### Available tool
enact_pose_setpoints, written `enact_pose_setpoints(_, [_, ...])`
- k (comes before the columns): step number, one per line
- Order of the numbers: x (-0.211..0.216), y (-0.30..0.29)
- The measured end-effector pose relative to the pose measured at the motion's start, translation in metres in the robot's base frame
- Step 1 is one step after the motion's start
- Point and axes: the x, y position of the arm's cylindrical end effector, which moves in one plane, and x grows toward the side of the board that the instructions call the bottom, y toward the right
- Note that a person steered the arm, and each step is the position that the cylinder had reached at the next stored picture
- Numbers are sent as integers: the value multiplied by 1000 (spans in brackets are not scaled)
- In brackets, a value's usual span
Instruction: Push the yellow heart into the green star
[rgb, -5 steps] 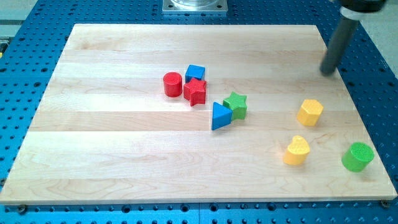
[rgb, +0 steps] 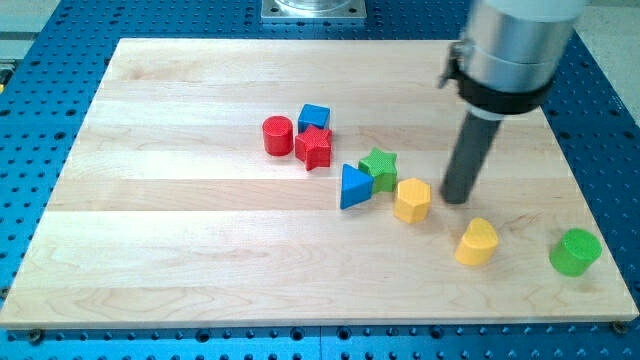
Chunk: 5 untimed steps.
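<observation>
Oddly, what has shifted in the last few seconds is the wrong piece — the yellow hexagonal plastic block (rgb: 412, 199), which lay out toward the view's right, now rests just beside the green plastic star (rgb: 379, 167), at its lower right. My tip (rgb: 457, 199), formerly near the pale wooden tabletop's (rgb: 180, 250) top-right corner, has come down to stand just right of that hexagon. The tool is a bare dark rod, with nothing to clench or release.

The yellow plastic heart (rgb: 477, 241) sits where it was, below and right of my tip, well apart from the star. The blue plastic triangle (rgb: 353, 187) touches the star's left side.

I judge the task barely begun — and the hexagon now blocks the heart's direct line, so the push probably needs a route around it.
</observation>
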Motion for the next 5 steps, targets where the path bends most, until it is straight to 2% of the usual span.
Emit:
enact_pose_setpoints(2, [46, -80])
enact_pose_setpoints(4, [63, -98])
enact_pose_setpoints(5, [108, -94])
